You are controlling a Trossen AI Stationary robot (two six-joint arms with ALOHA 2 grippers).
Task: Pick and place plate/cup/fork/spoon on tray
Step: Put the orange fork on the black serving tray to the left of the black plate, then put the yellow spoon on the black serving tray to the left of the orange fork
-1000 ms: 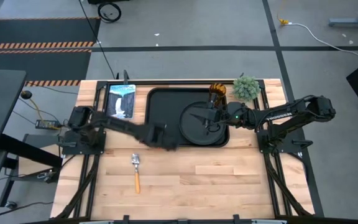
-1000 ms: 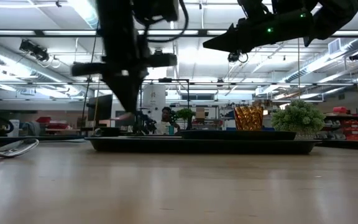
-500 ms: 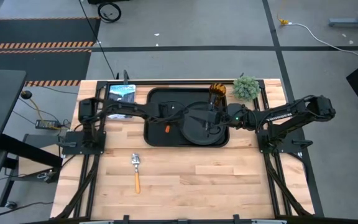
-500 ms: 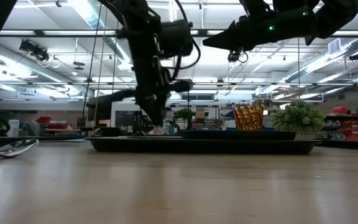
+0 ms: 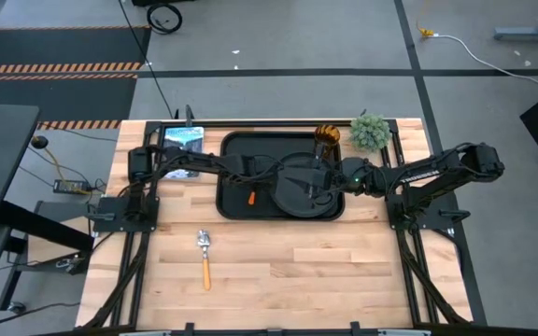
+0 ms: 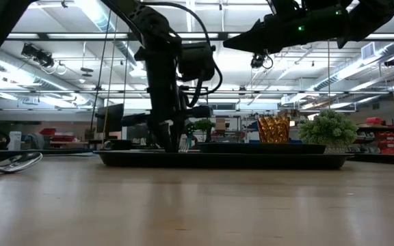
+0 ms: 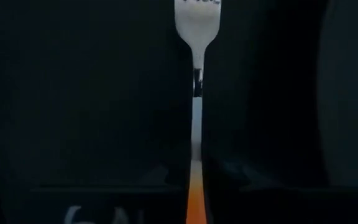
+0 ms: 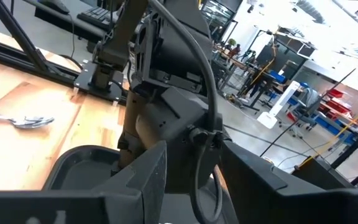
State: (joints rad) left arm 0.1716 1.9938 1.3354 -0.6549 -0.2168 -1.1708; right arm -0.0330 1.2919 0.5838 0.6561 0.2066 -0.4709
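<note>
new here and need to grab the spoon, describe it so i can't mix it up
Start at the big black tray on the wooden table. The spoon lies off the tray, alone on bare wood on the left arm's side. It has a rounded silver bowl and orange handle, unlike the tined fork.

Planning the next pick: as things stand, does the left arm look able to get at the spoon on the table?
Probably not right away: the left gripper is shut on the fork over the tray. The spoon lies in the open on the table, with nothing around it.
</note>
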